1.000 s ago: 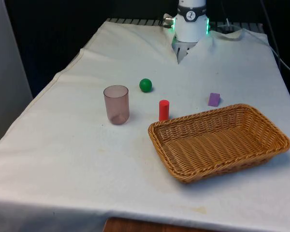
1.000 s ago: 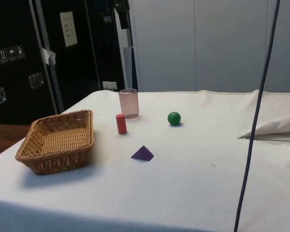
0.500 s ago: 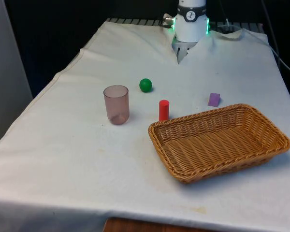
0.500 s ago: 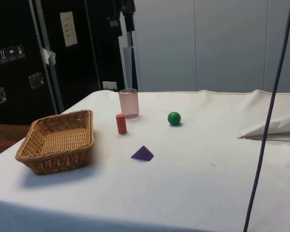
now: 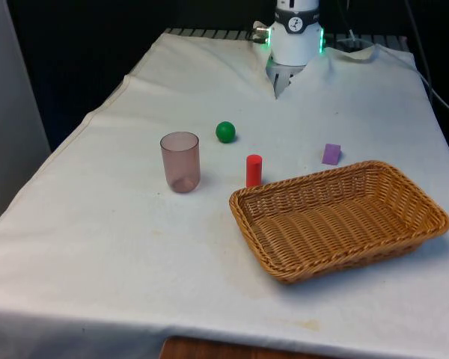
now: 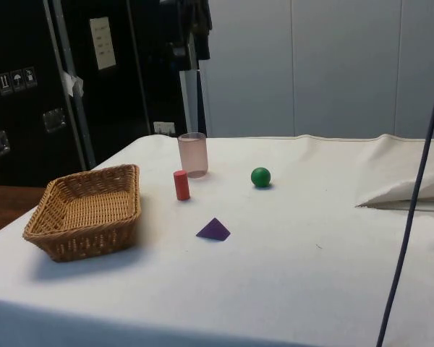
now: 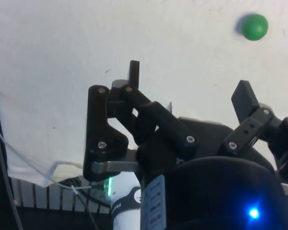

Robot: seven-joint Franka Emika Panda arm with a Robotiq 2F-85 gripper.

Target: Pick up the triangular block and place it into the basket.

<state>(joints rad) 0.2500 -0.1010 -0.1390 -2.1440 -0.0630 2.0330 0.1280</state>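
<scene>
pincer (image 7: 189, 81) spread wide, holding nothing; purple block (image 5: 331, 154) at right centre, just beyond basket (image 5: 337, 218).

Tablecloth (image 5: 120, 247): plain white. Basket (image 5: 337, 219): tan-brown woven wicker; just beside its far rim lay the purple triangular block (image 5: 331, 154) and the solid red cylinder (image 5: 254, 170). Beyond the cylinder from the basket were a translucent pinkish-brown cup (image 5: 180, 161) and a plain green ball (image 5: 225, 132); the gripper (image 7: 187, 91) was black.
</scene>
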